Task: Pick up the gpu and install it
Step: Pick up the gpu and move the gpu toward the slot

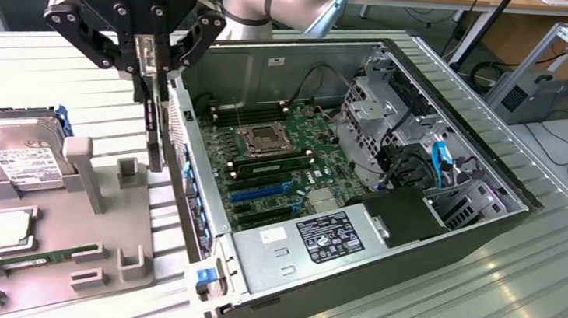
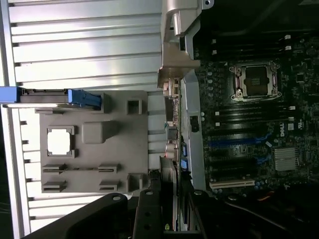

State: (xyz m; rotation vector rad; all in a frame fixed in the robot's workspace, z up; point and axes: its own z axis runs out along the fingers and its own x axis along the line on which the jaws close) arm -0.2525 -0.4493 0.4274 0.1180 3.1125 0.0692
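Note:
The gpu is a thin dark strip seen edge-on, hanging upright with its silvery bracket end up between the fingers. My gripper is shut on its top end. It is held in the air over the gap between the grey fixture and the near wall of the open computer case. In the wrist view the gpu runs out from between the dark fingers, beside the case wall, with the motherboard beyond it.
On the grey fixture sit a silver hard drive in a blue frame, a CPU and a green RAM stick. The motherboard shows blue slots and a CPU socket. Ribbed metal table surrounds everything.

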